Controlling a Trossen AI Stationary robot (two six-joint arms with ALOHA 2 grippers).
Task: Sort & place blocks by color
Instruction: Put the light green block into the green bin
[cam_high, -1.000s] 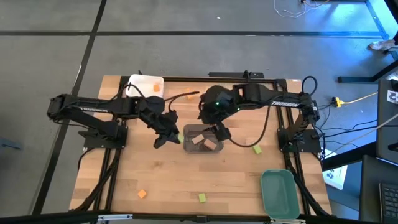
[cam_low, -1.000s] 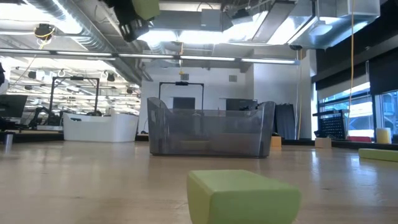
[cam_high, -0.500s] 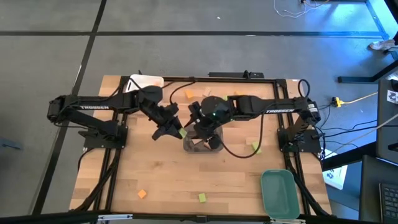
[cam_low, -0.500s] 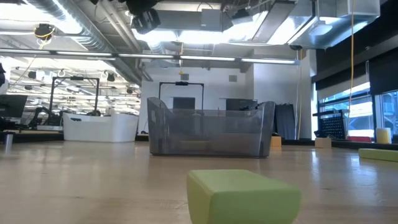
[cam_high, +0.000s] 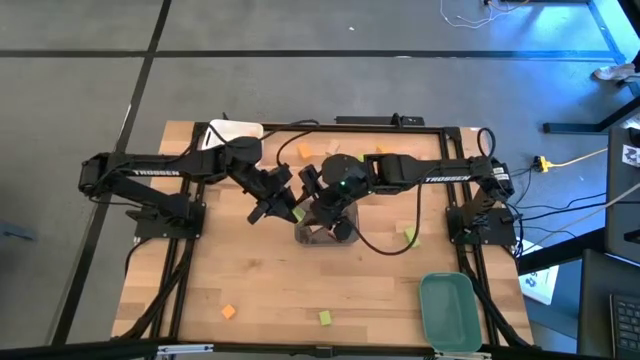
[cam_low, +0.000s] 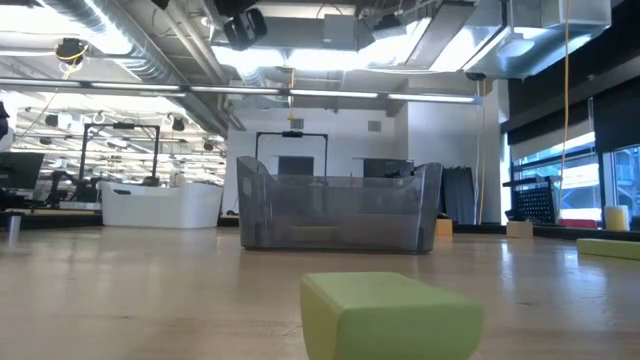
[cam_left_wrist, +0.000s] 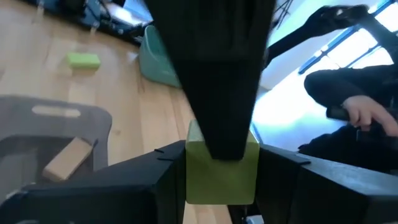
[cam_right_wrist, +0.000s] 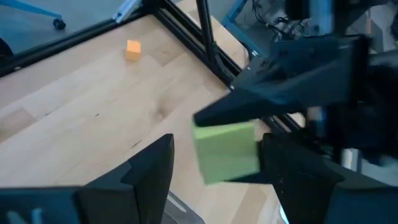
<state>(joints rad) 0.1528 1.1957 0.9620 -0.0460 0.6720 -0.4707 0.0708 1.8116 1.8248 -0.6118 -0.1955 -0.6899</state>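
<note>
A green block (cam_left_wrist: 221, 173) sat clamped between the left gripper's (cam_high: 281, 205) fingers, held above the table just at nine o'clock of the grey tray (cam_high: 326, 232) at table centre. The right gripper (cam_high: 318, 192) hovered over that tray's ten o'clock edge, jaws apart and empty, close beside the held block. Tan blocks (cam_left_wrist: 67, 158) lay inside the tray; a teal tray (cam_high: 448, 310) stood at five o'clock.

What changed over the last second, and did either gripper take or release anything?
The right gripper swung from over the grey tray toward the left gripper, its open fingers now flanking the green block that the left gripper holds. The left gripper edged up toward the table's far side and kept its grip; nothing was released. The tray, the tan blocks inside and the loose blocks on the table stayed put.
</note>
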